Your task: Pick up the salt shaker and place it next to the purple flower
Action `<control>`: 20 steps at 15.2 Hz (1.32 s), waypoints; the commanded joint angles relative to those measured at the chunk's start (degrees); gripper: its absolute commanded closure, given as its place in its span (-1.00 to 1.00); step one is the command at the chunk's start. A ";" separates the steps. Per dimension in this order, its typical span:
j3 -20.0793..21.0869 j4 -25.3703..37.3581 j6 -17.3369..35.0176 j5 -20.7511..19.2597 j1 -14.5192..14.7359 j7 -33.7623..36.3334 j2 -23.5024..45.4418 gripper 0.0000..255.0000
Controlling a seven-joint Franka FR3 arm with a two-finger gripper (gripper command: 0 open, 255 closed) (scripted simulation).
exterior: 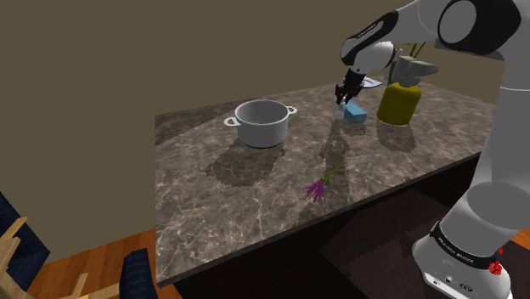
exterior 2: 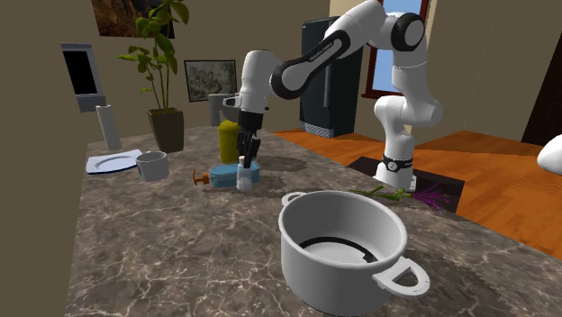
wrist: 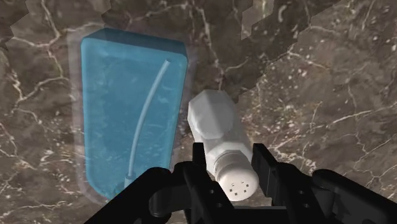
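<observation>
Toward the worktop's far edge in the shoulder view, the white salt shaker sits just beside a lying blue bottle, its perforated top clasped between the black gripper's fingers, well apart from the purple flower.

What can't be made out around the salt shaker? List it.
Shoulder view: salt shaker's top behind the pincer.
Wrist view: blue bottle, the end nearest the pincer covered by it.
Second exterior view: yellow bottle partly behind the arm.
</observation>
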 commanded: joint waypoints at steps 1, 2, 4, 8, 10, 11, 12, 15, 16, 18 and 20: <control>-0.34 0.58 -1.30 -0.74 0.16 0.58 -0.83 1.00; -0.47 0.88 -1.91 -1.09 0.25 0.87 -1.19 1.00; -0.72 1.54 -3.15 -1.75 0.41 1.44 -1.89 1.00; -1.16 3.01 -5.68 -2.97 0.66 2.49 -3.16 1.00; -1.34 3.83 -6.98 -3.53 0.76 2.99 -3.73 1.00; -1.42 4.26 -7.63 -3.79 0.80 3.23 -4.00 1.00; -1.50 4.71 -8.29 -4.05 0.84 3.46 -4.26 1.00; -1.71 6.13 -10.29 -4.76 0.93 4.12 -4.97 1.00; -1.78 6.63 -10.97 -4.97 0.96 4.33 -5.19 1.00; -1.89 7.69 -12.34 -5.38 0.99 4.72 -5.58 1.00; -2.00 8.80 -13.72 -5.74 1.01 5.10 -5.92 1.00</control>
